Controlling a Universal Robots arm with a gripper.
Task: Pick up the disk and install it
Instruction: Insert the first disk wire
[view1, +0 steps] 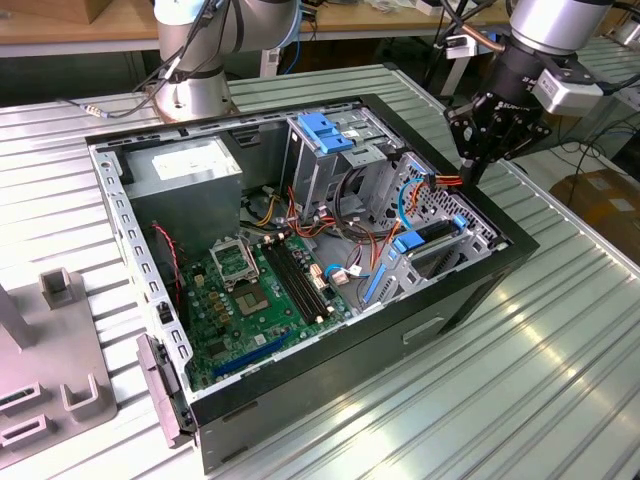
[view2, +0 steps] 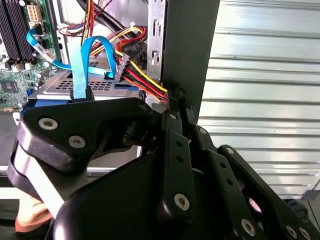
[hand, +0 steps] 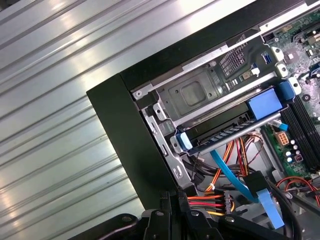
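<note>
Blue-railed disk (hand: 227, 132) looks seated in its bay (hand: 192, 92); the jaws hang near it, nearly closed, gripping the red-and-yellow power wires.

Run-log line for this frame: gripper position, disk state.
gripper: low at the PC case corner, gripping the power wires | disk: in the drive bay, blue rails on, apart from gripper

The open computer case (view1: 440, 300) on a ribbed table (view1: 560, 380) is taken in whole, from above and well back, in the exterior view. One cabled corner is seen close-up from above in both wrist views, the red-and-yellow cables (view2: 145, 82) (hand: 207, 201) being shared.
</note>
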